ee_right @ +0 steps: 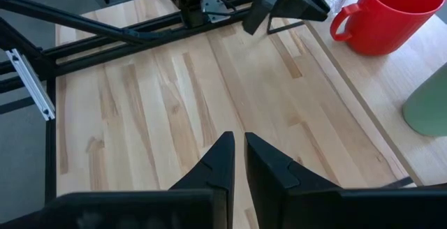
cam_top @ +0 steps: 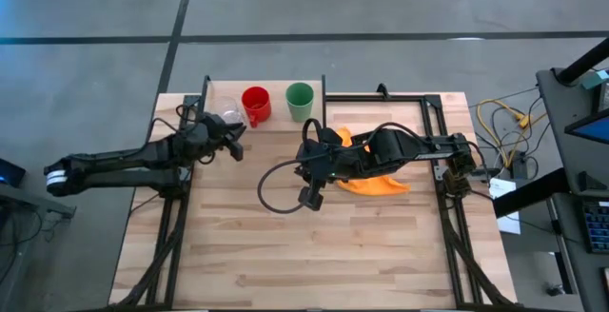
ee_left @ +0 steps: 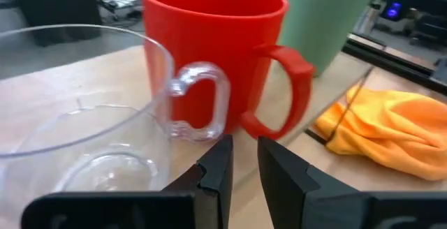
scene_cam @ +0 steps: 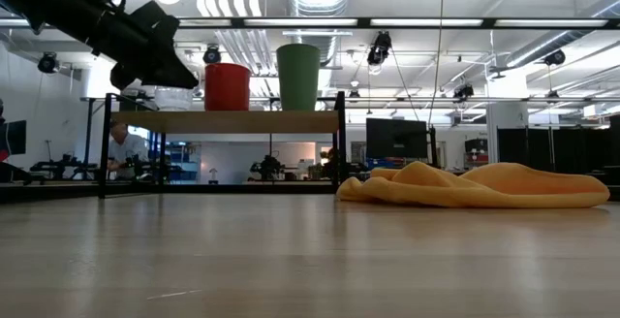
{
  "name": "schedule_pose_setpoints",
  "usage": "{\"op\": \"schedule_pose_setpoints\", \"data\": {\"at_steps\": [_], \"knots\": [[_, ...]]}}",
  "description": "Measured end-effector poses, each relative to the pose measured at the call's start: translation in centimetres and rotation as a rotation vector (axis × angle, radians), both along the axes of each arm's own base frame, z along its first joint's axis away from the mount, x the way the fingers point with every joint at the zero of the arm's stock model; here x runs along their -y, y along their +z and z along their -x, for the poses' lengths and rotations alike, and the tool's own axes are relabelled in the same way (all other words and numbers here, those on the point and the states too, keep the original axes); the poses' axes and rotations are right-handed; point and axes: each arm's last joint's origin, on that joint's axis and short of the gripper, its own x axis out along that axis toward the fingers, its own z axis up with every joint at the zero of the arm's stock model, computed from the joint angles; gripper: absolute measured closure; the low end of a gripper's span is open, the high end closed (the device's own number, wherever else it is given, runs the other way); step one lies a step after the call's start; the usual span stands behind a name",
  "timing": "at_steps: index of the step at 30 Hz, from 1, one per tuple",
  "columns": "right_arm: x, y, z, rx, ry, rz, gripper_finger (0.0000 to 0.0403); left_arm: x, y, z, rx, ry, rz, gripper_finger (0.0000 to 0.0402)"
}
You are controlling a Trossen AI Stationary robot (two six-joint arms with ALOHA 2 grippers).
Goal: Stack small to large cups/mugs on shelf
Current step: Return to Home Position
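Observation:
Three vessels stand upright in a row on the raised light-wood shelf (cam_top: 279,114) at the table's far side. From left to right they are a clear cup with a handle (cam_top: 228,110), a red mug (cam_top: 256,104) and a green cup (cam_top: 300,101). My left gripper (cam_top: 235,145) hovers just near of the clear cup, above the shelf top at about the height of the cups. Its fingers are a narrow gap apart and empty, pointing at the clear handle (ee_left: 202,103) and the red mug's handle (ee_left: 293,89). My right gripper (ee_right: 239,152) is shut and empty over the table, near of the green cup (ee_right: 429,103).
An orange cloth (cam_top: 378,183) lies crumpled on the table under my right arm; it also shows in the low view (scene_cam: 484,186). Black frame rails (cam_top: 433,112) run along the table's far and side edges. The near half of the wooden tabletop (cam_top: 314,255) is bare.

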Motion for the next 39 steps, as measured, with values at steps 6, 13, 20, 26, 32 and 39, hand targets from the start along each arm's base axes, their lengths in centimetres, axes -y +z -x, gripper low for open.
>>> {"op": "schedule_pose_setpoints", "data": {"at_steps": [6, 13, 20, 26, 32, 39], "knots": [[0.0, 0.0, 0.0, 0.000, 0.000, 0.000, 0.0374, 0.3, 0.5, 0.2, 0.055, -0.061, 0.032, 0.0347], [0.0, 0.0, 0.0, 0.000, 0.000, 0.000, 0.0374, 1.4, 2.2, 0.8, 0.242, -0.348, 0.212, 0.0347], [-0.1, 0.0, 0.0, -0.007, 0.031, 0.030, 0.0374, 2.4, 6.6, 2.5, 0.398, -0.508, 0.158, 0.0347], [-0.1, 0.0, 0.0, 0.003, 0.015, 0.007, 0.0374, 3.2, 10.1, 5.1, 0.515, -0.540, 0.000, 0.0347], [-0.2, 1.1, -0.1, 0.088, 0.048, 0.026, 0.0374, 4.1, 11.1, 8.2, 0.638, -0.553, -0.080, 0.0347], [0.1, 3.1, 1.6, 0.146, 0.085, 0.049, 0.0374, 4.9, 11.0, 10.8, 0.718, -0.561, -0.139, 0.0347]]}}
